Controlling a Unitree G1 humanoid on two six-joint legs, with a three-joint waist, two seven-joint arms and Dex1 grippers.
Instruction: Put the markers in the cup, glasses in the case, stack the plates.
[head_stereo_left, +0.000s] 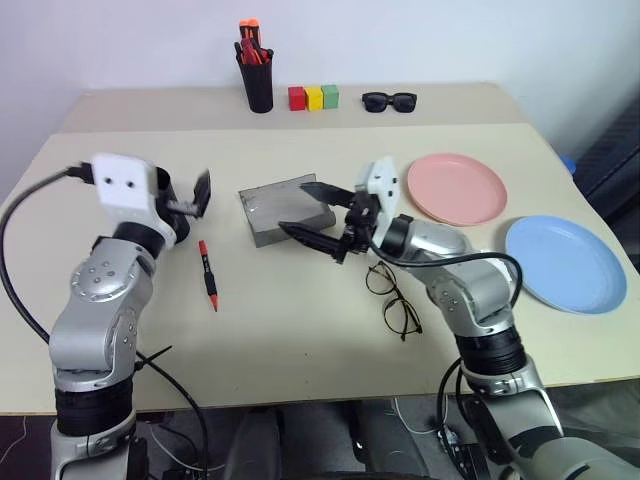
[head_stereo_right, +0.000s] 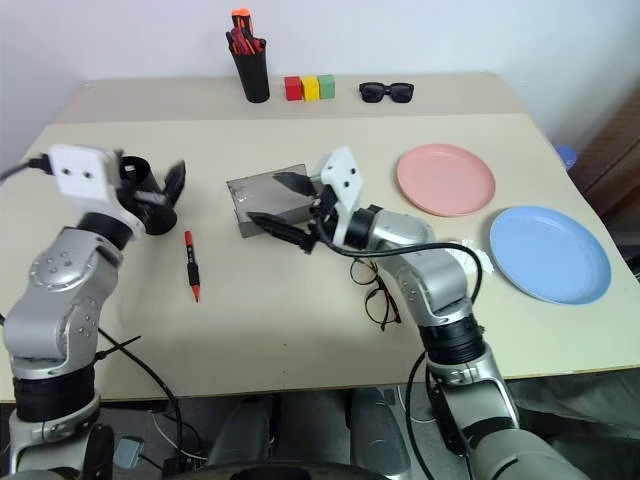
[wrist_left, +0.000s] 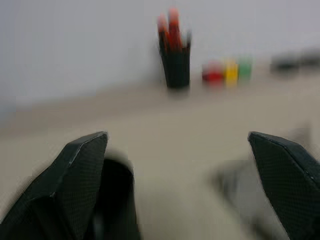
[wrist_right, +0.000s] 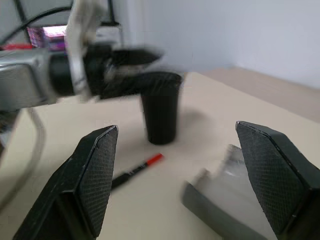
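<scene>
Left eye view: both claws gape wide, left claw (head_stereo_left: 190, 195) above the cup (wrist_right: 161, 112), right claw (head_stereo_left: 312, 213) over the case (head_stereo_left: 272, 208).

You're looking at a lab test setup; a bare beige counter (head_stereo_left: 300, 330) against a plain white wall (head_stereo_left: 400, 40); loose cables (head_stereo_left: 170, 390) hanging below.

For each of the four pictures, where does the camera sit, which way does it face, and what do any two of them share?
Left eye and right eye views: on the head, looking forward and down over the table; both arms show, left gripper at the cup, right gripper over the case.
Left wrist view: along its open fingers toward the pen holder and coloured blocks.
Right wrist view: between its open fingers toward the cup, red marker and the left gripper.
Shared: right wrist and head views all show cup, marker and case.
</scene>
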